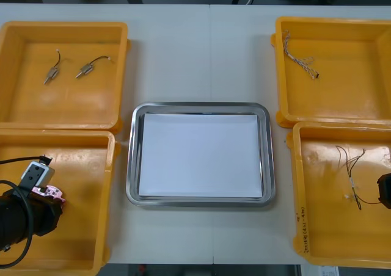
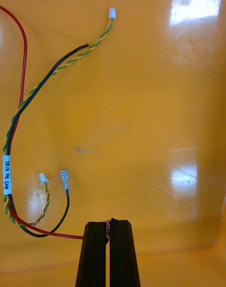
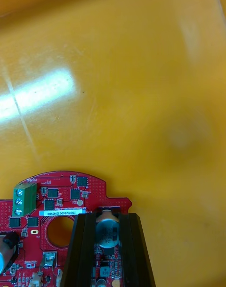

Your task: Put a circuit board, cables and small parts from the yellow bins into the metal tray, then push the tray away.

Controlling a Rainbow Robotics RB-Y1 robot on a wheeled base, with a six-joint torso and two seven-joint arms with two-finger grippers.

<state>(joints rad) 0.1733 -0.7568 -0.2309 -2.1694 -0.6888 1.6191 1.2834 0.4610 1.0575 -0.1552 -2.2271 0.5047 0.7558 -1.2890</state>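
Red and round, being gripped: pinching the circuit board (image 3: 61,197) with the left gripper (image 3: 108,217), jaws spread only to the width of a silver component (image 3: 107,228) lodged between them, bare floor of the near-left yellow bin (image 3: 141,79) stretching ahead. Pressing the right gripper (image 2: 109,222) almost flat, nipping a reddish strand of the cable bundle (image 2: 6,174) at the tips, the rest looping off beside and ahead of the jaws. Leaving the metal tray (image 1: 130,166), white inside, well apart from both.
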